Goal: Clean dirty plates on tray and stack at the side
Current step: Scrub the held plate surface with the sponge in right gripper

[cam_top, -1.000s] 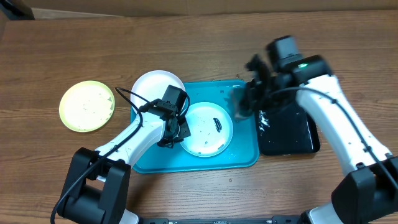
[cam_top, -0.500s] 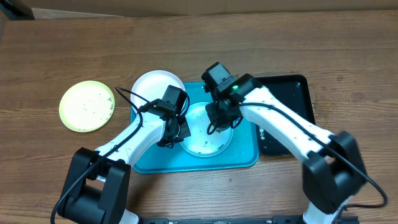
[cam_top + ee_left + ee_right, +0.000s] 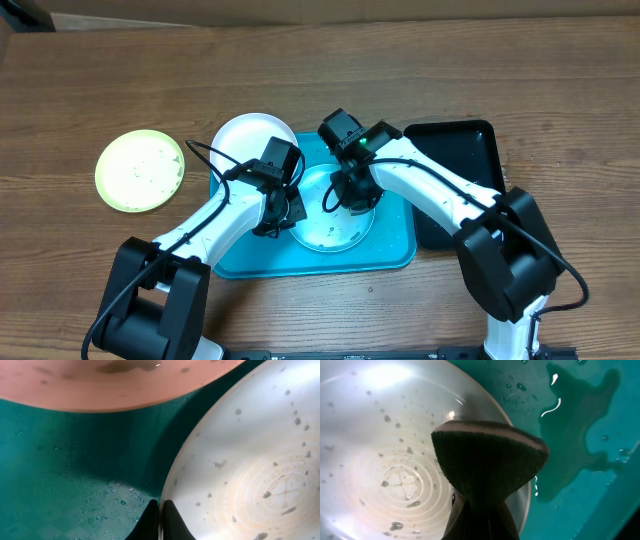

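Roughly a third done, I judge: left claw (image 3: 159, 521) pinches the rim of the pale-blue-rimmed round plate (image 3: 320, 230) in the turquoise rectangular plastic tray (image 3: 392, 255), right claw (image 3: 479, 520) clamps a dark-green sponge (image 3: 487, 460) over it, yellow-green-rimmed plate (image 3: 140, 170) lies aside on the wooden counter (image 3: 100, 80), nothing stacked

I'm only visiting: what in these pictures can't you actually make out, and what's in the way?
- Overhead: the right tool and its arm cover part of the plate, so any dirt there is hidden.
- Right wrist: the sponge covers the plate surface beneath it.
- Left wrist: a blurred pinkish shape, cut off by the top edge, cannot be identified.
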Controlling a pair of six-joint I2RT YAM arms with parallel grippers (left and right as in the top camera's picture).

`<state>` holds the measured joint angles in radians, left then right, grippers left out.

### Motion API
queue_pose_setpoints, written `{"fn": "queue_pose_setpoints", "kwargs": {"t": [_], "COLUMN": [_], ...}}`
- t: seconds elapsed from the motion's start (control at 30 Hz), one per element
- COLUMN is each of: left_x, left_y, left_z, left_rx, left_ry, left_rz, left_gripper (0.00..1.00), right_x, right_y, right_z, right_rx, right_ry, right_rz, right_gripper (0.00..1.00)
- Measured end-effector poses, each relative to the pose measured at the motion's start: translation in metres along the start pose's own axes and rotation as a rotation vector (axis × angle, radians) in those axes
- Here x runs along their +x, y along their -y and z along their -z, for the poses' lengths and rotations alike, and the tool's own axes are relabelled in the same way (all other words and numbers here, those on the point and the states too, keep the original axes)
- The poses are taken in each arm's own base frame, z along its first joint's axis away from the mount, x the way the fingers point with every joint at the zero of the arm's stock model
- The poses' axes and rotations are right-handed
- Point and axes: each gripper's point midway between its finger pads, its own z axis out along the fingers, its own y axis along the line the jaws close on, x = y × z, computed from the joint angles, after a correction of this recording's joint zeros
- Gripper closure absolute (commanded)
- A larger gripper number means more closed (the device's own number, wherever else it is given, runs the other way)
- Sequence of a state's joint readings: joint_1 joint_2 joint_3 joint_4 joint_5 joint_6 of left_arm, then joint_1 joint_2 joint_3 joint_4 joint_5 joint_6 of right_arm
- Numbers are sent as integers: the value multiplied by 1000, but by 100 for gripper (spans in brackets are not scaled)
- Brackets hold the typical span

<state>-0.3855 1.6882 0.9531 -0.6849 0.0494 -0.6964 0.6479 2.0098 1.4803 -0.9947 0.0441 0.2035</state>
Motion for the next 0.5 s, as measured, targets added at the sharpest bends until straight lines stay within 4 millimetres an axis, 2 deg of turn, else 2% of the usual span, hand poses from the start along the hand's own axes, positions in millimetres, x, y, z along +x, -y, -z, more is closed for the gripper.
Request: {"fn": "queue_pose_setpoints", "kwargs": {"t": [0.5], "left_x": [0], "left_y": [0], "left_z": [0], "left_rx": [1], "left_ry": [-1], "left_rz": [0], "left_gripper": [96], "right_x": [1], "right_y": [-12], "right_z": [-22], "right_rx": [-63], "right_ry": [-36], "right_rz": [-83], "right_gripper": [96]}}
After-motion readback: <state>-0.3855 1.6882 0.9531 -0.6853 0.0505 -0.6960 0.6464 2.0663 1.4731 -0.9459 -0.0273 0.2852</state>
